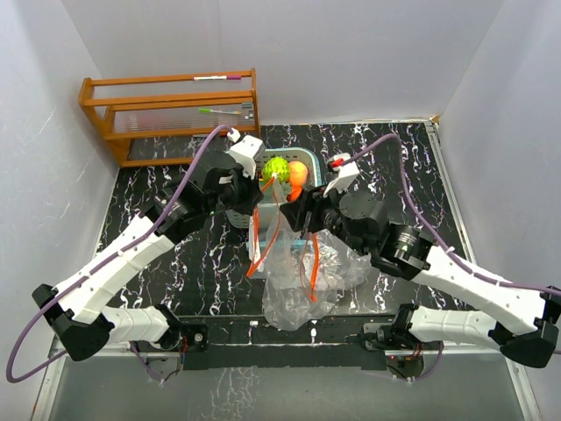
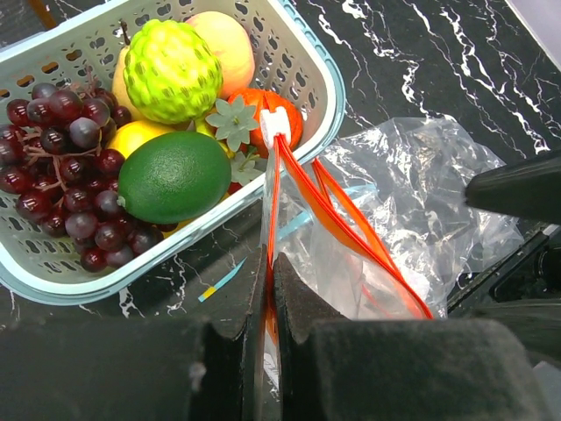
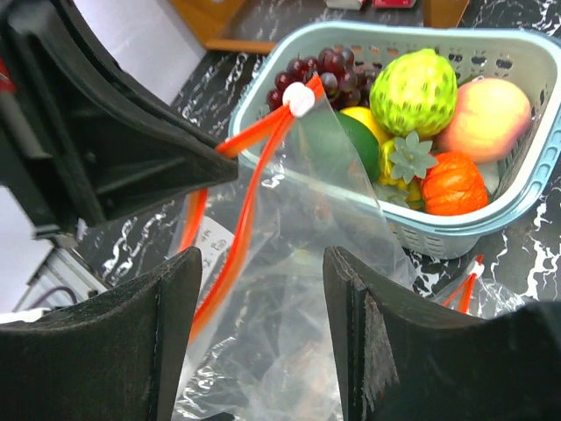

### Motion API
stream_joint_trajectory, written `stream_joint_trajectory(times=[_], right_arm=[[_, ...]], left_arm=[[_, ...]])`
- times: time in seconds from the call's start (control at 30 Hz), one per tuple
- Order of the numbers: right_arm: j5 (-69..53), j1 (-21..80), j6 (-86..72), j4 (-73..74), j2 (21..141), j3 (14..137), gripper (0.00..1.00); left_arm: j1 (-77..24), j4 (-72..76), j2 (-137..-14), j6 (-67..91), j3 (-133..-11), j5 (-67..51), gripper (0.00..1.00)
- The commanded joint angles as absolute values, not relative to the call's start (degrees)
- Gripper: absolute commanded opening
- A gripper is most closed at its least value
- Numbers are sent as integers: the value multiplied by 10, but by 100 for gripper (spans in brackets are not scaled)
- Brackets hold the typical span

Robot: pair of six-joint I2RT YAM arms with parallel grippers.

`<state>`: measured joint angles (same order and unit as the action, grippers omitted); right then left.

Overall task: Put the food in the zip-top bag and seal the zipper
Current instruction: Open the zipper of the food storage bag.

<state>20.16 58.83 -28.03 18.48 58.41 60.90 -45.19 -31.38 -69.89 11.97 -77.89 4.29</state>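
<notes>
Top external view: white walls [image 1: 351, 53] enclose a black, white-veined marble tabletop [image 1: 175, 263], with a wooden slatted rack [image 1: 171, 110] at 10 o'clock. Next, the left gripper [image 2: 268, 272] is clamped on the orange zipper of the clear zip-top bag [image 1: 302, 281]. At 12 o'clock, toy fruits [image 2: 171, 70] fill a pale-blue plastic basket [image 2: 53, 289]. The bag's long axis runs 12 to 6, mouth towards the left. The right gripper [image 3: 263, 259] has its fingers apart over the bag.

Zip-top bag [image 2: 438, 202] clear crinkly plastic; basket [image 2: 320, 83] plastic lattice; avocado [image 2: 175, 175] smooth, glossy; table [image 2: 421, 61] marbled.
</notes>
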Motion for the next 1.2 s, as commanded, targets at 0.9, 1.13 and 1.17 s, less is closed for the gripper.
stream_joint_trajectory(times=[0.9, 1.13, 1.17], right_arm=[[301, 588, -393, 388, 765, 773, 39], [371, 588, -423, 428, 734, 753, 8], [376, 588, -424, 429, 729, 755, 8]], left_arm=[[-451, -312, -682, 94, -819, 62, 0], [-451, -358, -640, 68, -832, 121, 0], [-451, -363, -636, 66, -832, 129, 0]])
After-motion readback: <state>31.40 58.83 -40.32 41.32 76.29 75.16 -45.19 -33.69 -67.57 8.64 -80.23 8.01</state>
